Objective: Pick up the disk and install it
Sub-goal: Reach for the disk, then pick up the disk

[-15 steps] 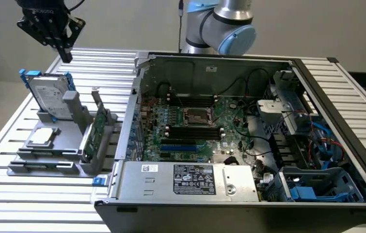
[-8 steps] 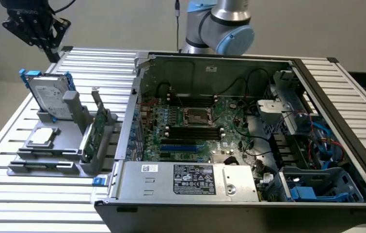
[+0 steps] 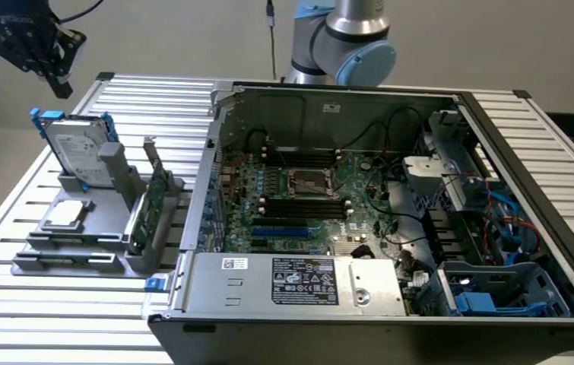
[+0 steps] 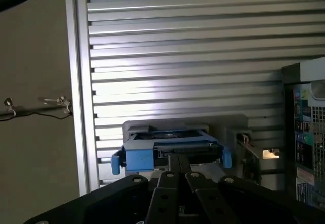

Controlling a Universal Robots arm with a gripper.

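End effector (image 3: 61,86), upper left, closed and empty, hangs above disk (image 3: 76,148) standing upright in holder (image 3: 114,163). A sound pick requires centring over its top edge, between blue rails (image 3: 37,122).

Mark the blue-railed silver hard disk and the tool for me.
Silver-grey metal disk with blue plastic rails (image 3: 74,148): exterior view, labelled face.
Black tool (image 4: 179,162): wrist view, between its shut fingertips.

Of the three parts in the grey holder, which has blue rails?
The disk, leaning upright; the small silver square piece and green card have none.
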